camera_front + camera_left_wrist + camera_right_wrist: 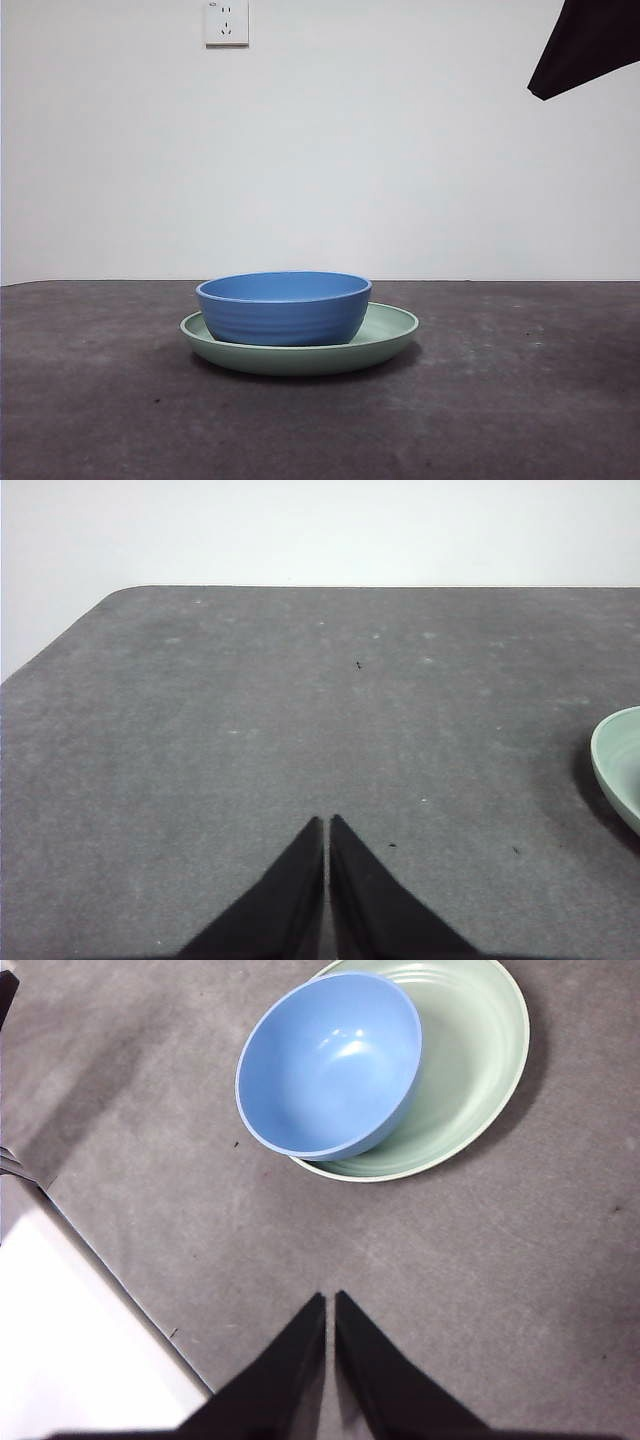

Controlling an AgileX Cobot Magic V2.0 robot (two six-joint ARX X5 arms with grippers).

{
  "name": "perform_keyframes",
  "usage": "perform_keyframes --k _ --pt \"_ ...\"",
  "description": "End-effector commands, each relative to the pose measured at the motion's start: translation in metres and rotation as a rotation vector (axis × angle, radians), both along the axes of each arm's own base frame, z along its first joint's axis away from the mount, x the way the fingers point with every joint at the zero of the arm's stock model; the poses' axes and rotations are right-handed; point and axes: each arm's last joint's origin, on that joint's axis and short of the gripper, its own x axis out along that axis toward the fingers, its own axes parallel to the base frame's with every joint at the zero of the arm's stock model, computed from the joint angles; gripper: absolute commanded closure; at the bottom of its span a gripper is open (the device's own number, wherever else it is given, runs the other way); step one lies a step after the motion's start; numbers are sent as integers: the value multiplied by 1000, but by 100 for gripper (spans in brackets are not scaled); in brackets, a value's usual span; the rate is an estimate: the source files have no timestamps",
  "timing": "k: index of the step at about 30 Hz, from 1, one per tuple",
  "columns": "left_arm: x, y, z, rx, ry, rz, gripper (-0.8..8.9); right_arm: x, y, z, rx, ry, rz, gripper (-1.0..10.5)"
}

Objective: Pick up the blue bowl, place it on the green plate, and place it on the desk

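The blue bowl (284,308) stands upright on the green plate (395,330), off-centre toward the plate's left side, on the desk (520,400). In the right wrist view the bowl (330,1060) is empty and sits against one edge of the plate (470,1050). My right gripper (329,1300) is shut and empty, raised above the desk and apart from the bowl; its arm shows as a black tip (585,45) at the top right of the front view. My left gripper (327,823) is shut and empty over bare desk, with only the plate's rim (620,765) at the view's edge.
A white wall with a power socket (226,22) stands behind the desk. The desk's edge (120,1285) runs close to my right gripper, with white floor beyond. A rounded desk corner (120,592) shows in the left wrist view.
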Motion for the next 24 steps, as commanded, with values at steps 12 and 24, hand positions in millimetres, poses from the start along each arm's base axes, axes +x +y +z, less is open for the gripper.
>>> perform_keyframes --k 12,24 --pt "1 0 -8 -3 27 3 804 2 2 3 3 -21 13 937" --pt "1 0 -8 -3 27 3 804 -10 -23 22 -36 -346 -92 937"
